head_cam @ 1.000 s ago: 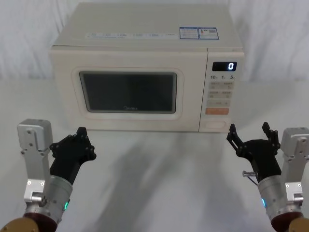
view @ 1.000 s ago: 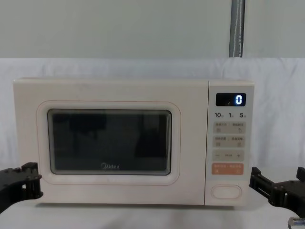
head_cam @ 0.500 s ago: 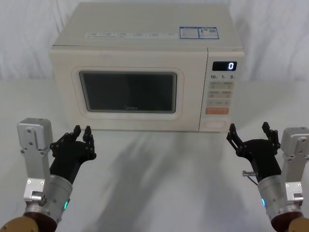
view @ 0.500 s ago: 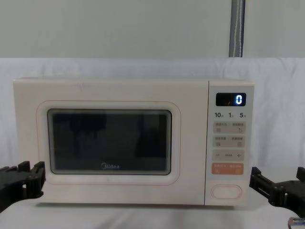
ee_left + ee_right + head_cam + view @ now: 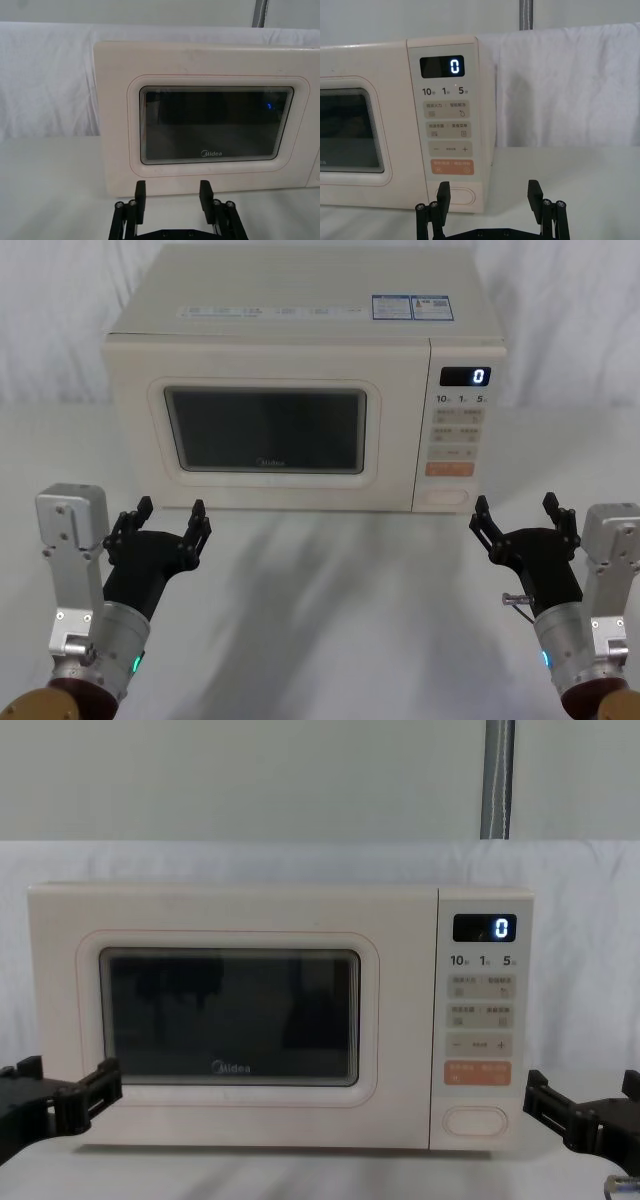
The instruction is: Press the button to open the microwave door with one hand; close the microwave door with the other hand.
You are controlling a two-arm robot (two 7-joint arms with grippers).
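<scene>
The cream-white Midea microwave is sitting on the white-draped table, facing the robot. The microwave door is lying flush with the front, its dark glass window taking up most of the panel, so it is standing closed. To the right of the door, the narrow control panel is showing a lit "0" on its digital display. At the bottom of that panel, just under the orange rectangular key, the wide oval button is sitting untouched.

The left gripper is hovering low over the table in front of the door's lower left corner, near it but not touching, with its black fingers spread apart and holding nothing. The right gripper is hovering just beside the microwave's lower right corner, a little to the right of the button and short of it, its fingers likewise standing wide apart and empty. In the right wrist view the oval button is lying between the two fingertips, farther off
</scene>
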